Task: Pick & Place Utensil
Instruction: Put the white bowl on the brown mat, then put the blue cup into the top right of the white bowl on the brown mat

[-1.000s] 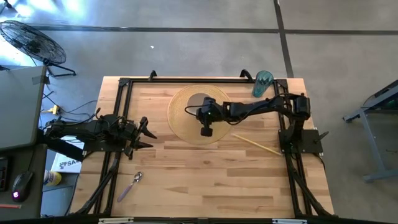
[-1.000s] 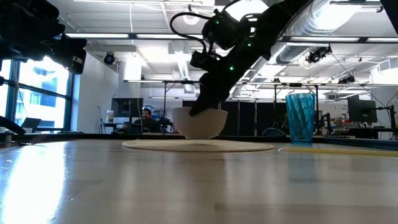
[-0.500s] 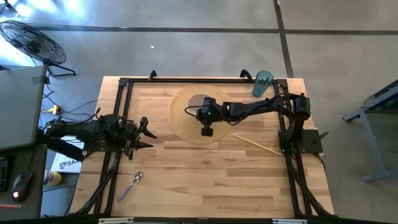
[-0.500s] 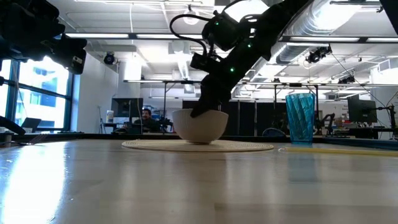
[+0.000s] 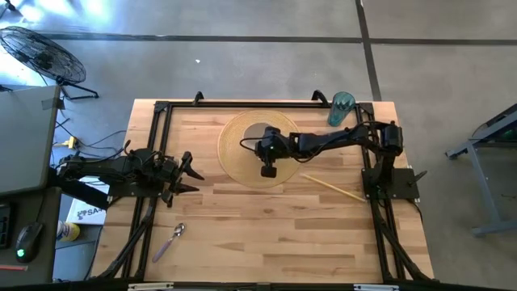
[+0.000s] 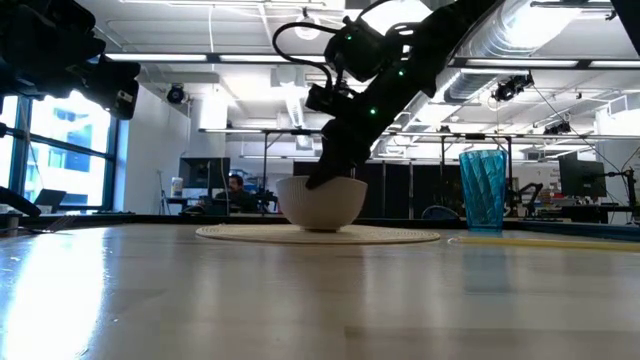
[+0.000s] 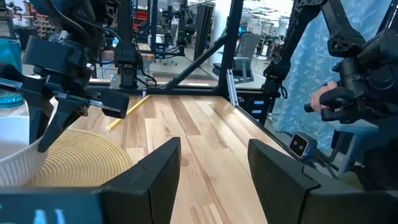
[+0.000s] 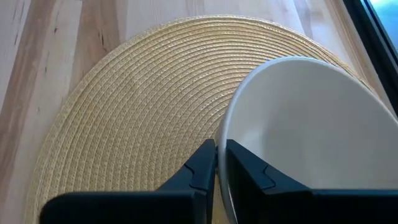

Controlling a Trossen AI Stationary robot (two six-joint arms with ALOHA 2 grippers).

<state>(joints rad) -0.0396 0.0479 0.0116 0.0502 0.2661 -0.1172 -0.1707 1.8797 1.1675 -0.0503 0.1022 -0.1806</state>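
Note:
A white bowl (image 8: pixel 305 137) stands on a round woven placemat (image 5: pixel 242 166) at the table's far middle; it also shows in the low view (image 6: pixel 322 202). My right gripper (image 8: pixel 216 163) reaches in from the right and is shut on the bowl's rim. My left gripper (image 7: pixel 211 180) is open and empty, level above the table's left side (image 5: pixel 190 171). A spoon (image 5: pixel 170 241) lies flat near the front left. A pale chopstick (image 5: pixel 333 187) lies flat to the right of the placemat. My right gripper pinches the bowl's rim (image 8: pixel 219 142) on its near side, one finger (image 8: pixel 242 168) inside the bowl and one finger (image 8: pixel 199 168) outside. The fingers slant down from above. The bowl is upright, its base on the placemat (image 6: pixel 320 232).
A blue ribbed cup (image 5: pixel 341 107) stands at the far right, and shows in the low view (image 6: pixel 483 190). A black frame (image 5: pixel 153 145) runs along the table's left, far and right edges. Bare wood lies across the middle and front. A person shows far off in the room behind.
My right gripper has gone down a little with the bowl, which now rests on the placemat; since then it has kept still.

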